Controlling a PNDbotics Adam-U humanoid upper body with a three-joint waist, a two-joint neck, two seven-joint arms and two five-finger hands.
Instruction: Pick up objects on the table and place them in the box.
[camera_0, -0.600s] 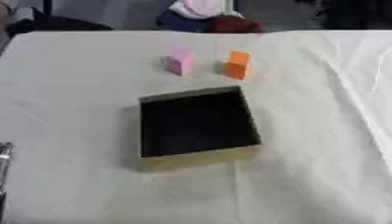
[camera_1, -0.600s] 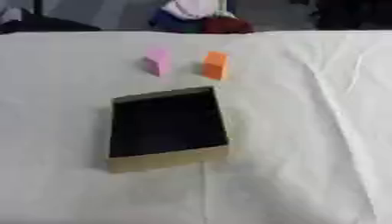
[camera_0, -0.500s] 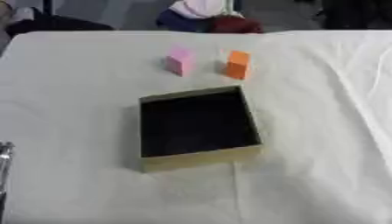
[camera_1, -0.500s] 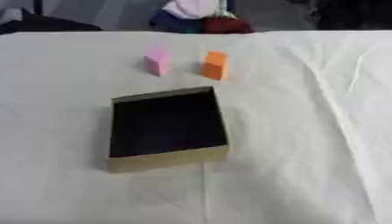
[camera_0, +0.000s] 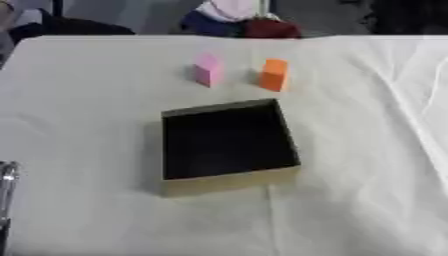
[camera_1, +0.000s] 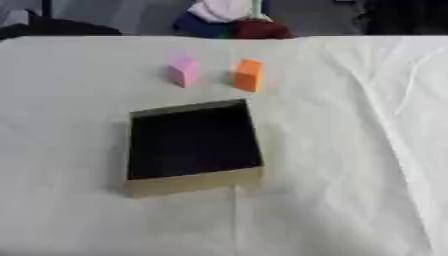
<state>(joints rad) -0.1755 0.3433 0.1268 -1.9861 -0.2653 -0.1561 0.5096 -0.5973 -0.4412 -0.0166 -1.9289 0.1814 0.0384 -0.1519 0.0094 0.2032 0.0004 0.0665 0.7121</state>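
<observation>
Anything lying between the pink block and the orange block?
No. Only bare white cloth separates the pink block from the orange block; both eye views show it.

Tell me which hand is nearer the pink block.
Left, by default: only a sliver of what seems to be the left hand shows at the lower left edge, well short of the pink block beyond the box. The right hand is out of view.

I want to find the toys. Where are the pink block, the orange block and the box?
pink block (camera_0: 207, 70), left eye view, front face.
orange block (camera_0: 274, 75), left eye view, front face.
box (camera_0: 229, 180), left eye view, near wall.
</observation>
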